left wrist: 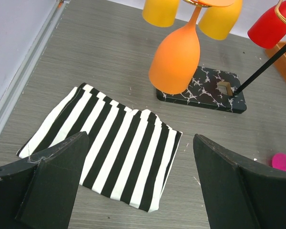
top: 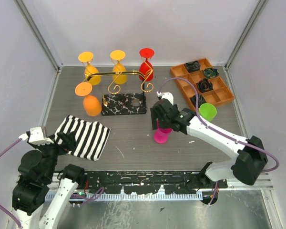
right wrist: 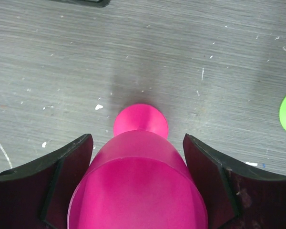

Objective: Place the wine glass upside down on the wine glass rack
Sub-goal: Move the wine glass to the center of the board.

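Observation:
A pink wine glass [top: 162,135] stands upright on the table in front of the rack. In the right wrist view its bowl [right wrist: 138,191] fills the space between my fingers and its foot rests on the table beyond. My right gripper [top: 163,121] is open, with one jaw on each side of the bowl and small gaps at the tips [right wrist: 137,143]. The wine glass rack [top: 118,74] is a gold bar with scroll hooks on a marbled base [top: 124,104]. My left gripper [left wrist: 140,160] is open and empty above a striped cloth [left wrist: 105,143].
Two yellow glasses [top: 118,64], a red glass [top: 146,64] and an orange glass [top: 89,100] hang upside down on the rack. A green glass [top: 207,111] stands to the right. An orange compartment tray [top: 202,81] sits at the back right. The striped cloth [top: 83,137] lies front left.

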Robot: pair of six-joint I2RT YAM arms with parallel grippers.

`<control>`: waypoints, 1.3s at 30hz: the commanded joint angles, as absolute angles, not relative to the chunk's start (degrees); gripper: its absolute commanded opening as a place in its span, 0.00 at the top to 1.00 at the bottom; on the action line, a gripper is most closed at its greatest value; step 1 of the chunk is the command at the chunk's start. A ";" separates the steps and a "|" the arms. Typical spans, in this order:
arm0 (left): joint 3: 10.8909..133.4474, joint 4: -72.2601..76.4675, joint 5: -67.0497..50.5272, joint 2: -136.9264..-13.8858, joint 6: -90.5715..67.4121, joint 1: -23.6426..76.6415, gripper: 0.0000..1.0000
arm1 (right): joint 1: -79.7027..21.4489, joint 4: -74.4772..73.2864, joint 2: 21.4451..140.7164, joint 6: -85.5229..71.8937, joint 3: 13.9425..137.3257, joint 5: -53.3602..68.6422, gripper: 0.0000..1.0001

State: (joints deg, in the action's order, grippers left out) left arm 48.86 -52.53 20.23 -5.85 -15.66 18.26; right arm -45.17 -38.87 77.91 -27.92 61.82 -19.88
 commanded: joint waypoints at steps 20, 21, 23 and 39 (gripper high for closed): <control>48.50 -50.98 20.13 -5.31 -15.29 17.93 0.02 | -50.98 -30.59 71.04 -30.16 57.60 -19.06 0.00; 48.49 -51.02 20.20 -5.29 -15.29 17.93 0.02 | -50.98 -30.59 70.36 -29.91 57.84 -19.12 0.00; 48.43 -51.01 20.21 -5.29 -15.27 17.93 0.02 | -50.97 -30.86 68.74 -29.52 58.07 -20.07 0.00; 48.35 -50.85 19.69 -5.73 -15.17 17.94 0.02 | -50.98 -24.51 42.62 -22.57 47.77 -15.47 0.00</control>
State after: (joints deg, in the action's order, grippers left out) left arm 48.73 -52.56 20.23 -5.85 -15.66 18.24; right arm -50.78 -26.89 45.50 -24.01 49.21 -19.53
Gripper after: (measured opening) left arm 0.978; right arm 0.999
